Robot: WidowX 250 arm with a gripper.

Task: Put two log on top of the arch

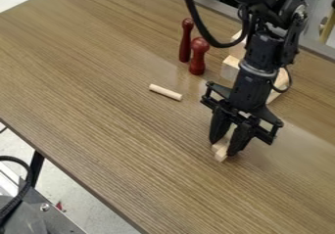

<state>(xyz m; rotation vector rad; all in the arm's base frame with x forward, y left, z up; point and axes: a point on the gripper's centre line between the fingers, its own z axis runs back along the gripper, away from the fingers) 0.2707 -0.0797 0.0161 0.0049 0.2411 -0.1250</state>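
claw point(222, 148) at wood piece point(221, 154), nearer camera than red pins point(198, 57); wide or gripping, can't tell | log point(165, 92): loose, front-left of red pins | risk: off-centre pinch could twist wood piece; round log could roll if released tilted

A slim, pale wooden rod point(165, 92) lies on the brown wood-grain desk point(105, 101), near two glossy red pins point(198, 57).

I can't read any text, label, brand, number or sign on anything I see here.
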